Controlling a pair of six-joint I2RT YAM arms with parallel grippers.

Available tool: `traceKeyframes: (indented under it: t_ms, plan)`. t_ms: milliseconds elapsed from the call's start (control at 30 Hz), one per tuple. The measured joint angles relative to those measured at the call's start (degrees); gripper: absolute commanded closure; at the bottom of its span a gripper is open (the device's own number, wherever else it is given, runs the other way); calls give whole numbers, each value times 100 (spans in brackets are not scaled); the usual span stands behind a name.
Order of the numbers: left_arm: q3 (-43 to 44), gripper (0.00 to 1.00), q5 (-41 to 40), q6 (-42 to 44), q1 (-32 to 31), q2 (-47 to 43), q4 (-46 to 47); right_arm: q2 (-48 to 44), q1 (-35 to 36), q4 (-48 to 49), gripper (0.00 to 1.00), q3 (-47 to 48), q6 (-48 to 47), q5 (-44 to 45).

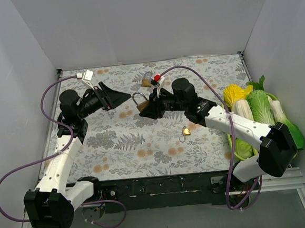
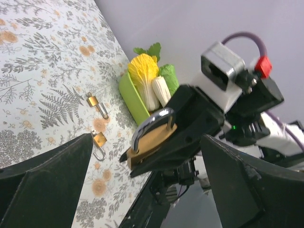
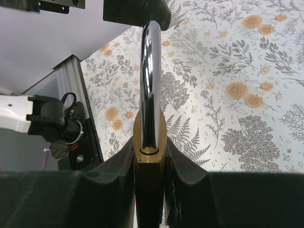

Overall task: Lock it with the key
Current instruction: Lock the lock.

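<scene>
- A brass padlock (image 3: 149,156) is seen clamped, shackle up, in the right hand (image 1: 144,109), centre of the right wrist frame.
- The left hand (image 1: 120,98) is held wide apart and empty. Two small padlocks (image 2: 93,100) on the table (image 2: 38,71) are resolved clearly in its wrist view, left of centre.
- The key cannot be made out.

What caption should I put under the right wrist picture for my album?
The right claw pinches a brass padlock by its body, steel shackle sticking out over the flowery tablecloth.

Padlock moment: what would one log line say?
right gripper: shut on padlock | left gripper: open, empty | key: not seen
</scene>
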Motion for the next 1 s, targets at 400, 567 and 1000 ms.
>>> traceKeyframes:
  t_ms: [400,567,1000]
  plan:
    - [164,11,-1672,28,-977,140,-472,577,855,-673,99,717,-649,2291]
    - [166,19,-2192,59,-1134,247,-612,667,1034,-699,99,785,-793,2850]
    - [195,58,-2761,-63,-1412,516,-686,866,1141,-844,99,1126,-723,3451]
